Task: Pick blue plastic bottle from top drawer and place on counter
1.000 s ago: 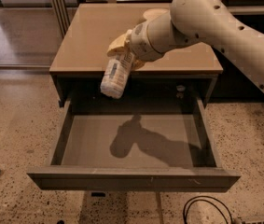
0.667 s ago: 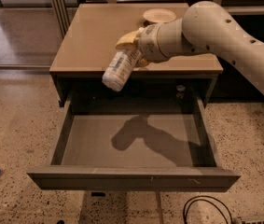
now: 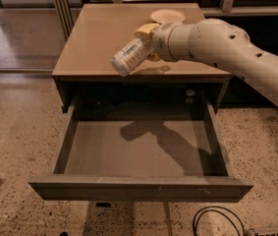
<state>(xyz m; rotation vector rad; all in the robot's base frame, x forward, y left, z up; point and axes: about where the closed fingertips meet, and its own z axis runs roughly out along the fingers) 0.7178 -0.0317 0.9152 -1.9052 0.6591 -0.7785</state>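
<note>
The claw (image 3: 147, 44) grips the blue plastic bottle (image 3: 131, 58), tilted, over the near edge of the surface (image 3: 94, 38). The top drawer (image 3: 138, 151) stands open below; a white bowl (image 3: 168, 16) sits at the back.

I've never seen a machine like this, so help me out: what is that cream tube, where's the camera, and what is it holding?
The cream tube is a robot arm. Its grasping part, the end effector, is shut on a blue plastic bottle, held tilted over the front edge of the counter. The single camera looks down from in front; its mounting isn't shown. Below, the top drawer stands pulled open, the arm's shadow on its floor. A white bowl sits at the counter's back.
</note>
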